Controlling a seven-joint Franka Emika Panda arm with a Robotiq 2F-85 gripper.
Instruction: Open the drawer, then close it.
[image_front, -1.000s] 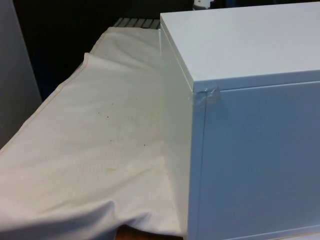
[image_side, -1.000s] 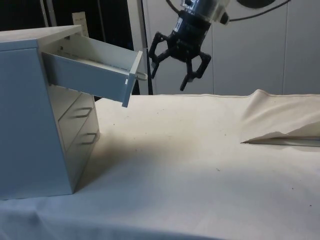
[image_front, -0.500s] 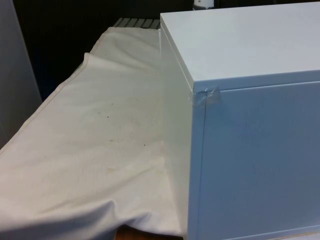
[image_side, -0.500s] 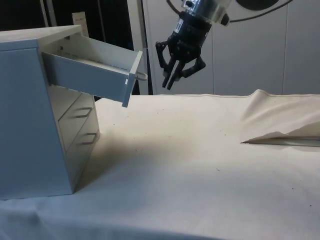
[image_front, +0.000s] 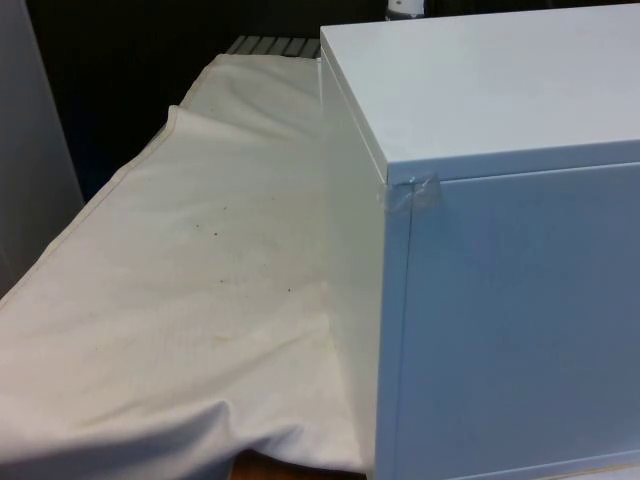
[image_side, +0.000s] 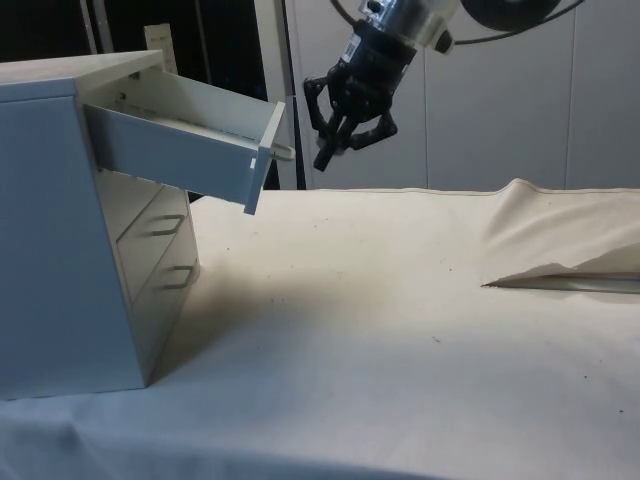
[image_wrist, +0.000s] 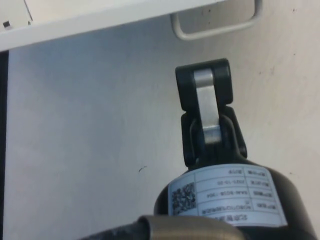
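A white chest of drawers (image_side: 50, 240) stands at the table's end, and in the front view it turns its plain back (image_front: 500, 300) to the camera. Its top drawer (image_side: 190, 140) is pulled far out and sags downward at the front. The drawer's small handle (image_side: 283, 152) sticks out from the drawer front. My black gripper (image_side: 325, 160) hangs in the air just beyond that handle, shut with nothing between its fingers. In the wrist view the gripper (image_wrist: 202, 75) points at the white cloth just short of the handle (image_wrist: 215, 27).
Two lower drawers with handles (image_side: 165, 225) (image_side: 180, 277) are shut. The white cloth (image_side: 380, 330) lies flat in front of the chest and rises in a raised fold (image_side: 560, 250) further along the table. The cloth (image_front: 200, 280) runs beside the chest.
The fingers went from wide open to shut. The gripper drifted a little towards the drawer's handle. The drawer stayed where it was.
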